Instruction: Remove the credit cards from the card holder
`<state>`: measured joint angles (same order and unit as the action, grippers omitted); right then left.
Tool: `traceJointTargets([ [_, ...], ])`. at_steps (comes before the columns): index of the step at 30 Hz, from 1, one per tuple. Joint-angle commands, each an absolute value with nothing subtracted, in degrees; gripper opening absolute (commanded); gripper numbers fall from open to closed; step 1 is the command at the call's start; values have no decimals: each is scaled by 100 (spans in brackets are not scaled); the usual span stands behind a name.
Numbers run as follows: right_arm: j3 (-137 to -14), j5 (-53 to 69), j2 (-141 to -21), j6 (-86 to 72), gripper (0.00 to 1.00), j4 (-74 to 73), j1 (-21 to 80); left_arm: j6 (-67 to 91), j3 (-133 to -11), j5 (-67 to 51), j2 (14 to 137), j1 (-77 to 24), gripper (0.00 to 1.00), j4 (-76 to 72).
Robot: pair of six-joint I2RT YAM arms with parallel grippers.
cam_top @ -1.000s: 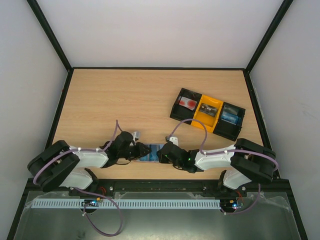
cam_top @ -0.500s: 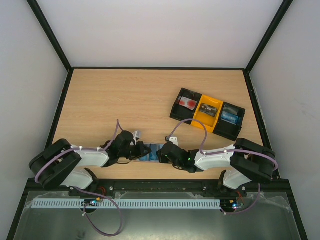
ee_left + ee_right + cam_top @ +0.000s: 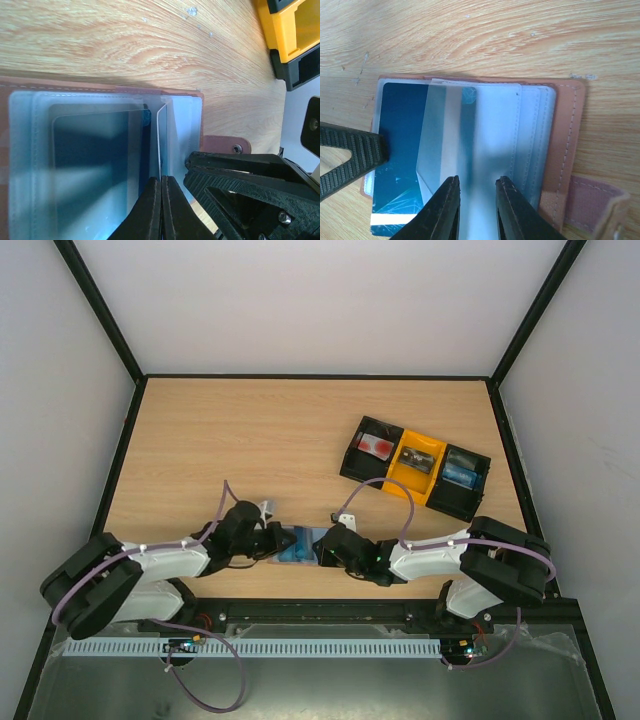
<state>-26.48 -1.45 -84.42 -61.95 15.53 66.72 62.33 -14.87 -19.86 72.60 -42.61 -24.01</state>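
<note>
The card holder [image 3: 297,545] lies open at the front edge of the desk [image 3: 250,440], between both arms. The right hand [image 3: 477,200], fingers slightly apart, straddles a clear sleeve [image 3: 485,130] — likely steadying it — while the left hand [image 3: 160,200], fingers together, noses at the blue card [image 3: 400,130].

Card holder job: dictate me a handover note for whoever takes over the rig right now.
Left pincer: shut on a thin white edge of the card holder; card or sleeve, unclear.
Right pincer: slightly open, tips on the clear sleeves.
Card holder lies open between them, blue card inside.
Done: tray, far right side, holds something in each compartment, likely cards.
To do: draw out the blue card.
</note>
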Motion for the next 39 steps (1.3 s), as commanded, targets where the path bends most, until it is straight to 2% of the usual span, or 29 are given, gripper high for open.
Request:
traceJointTargets([
  [1, -2405, -124, -8589, -6177, 22, 906, 6645, 6116, -1406, -1807, 6987, -4130, 3, -1966],
  [10, -3014, -492, -8154, -5621, 23, 180, 6647, 5929, -1498, -1555, 6057, -4013, 3, -994],
  [21, -3220, -653, -7109, -3918, 33, 344, 6649, 5714, -1773, -1701, 5040, -3858, 3, -229],
  [25, -2694, -179, -6231, -2753, 36, 1385, 6663, 5952, -1816, -2122, 4795, -3755, 3, -187],
  [30, -1342, 80, -5043, -917, 37, 3309, 6728, 6252, -1895, -2489, 4576, -3714, 3, -270],
  [34, -1205, 216, -4875, 196, 42, 3427, 6745, 6587, -1981, -2704, 4494, -3658, 3, -254],
  [39, -1312, 249, -5262, 1252, 50, 3344, 6830, 7236, -1948, -2964, 4373, -3643, 3, -507],
])
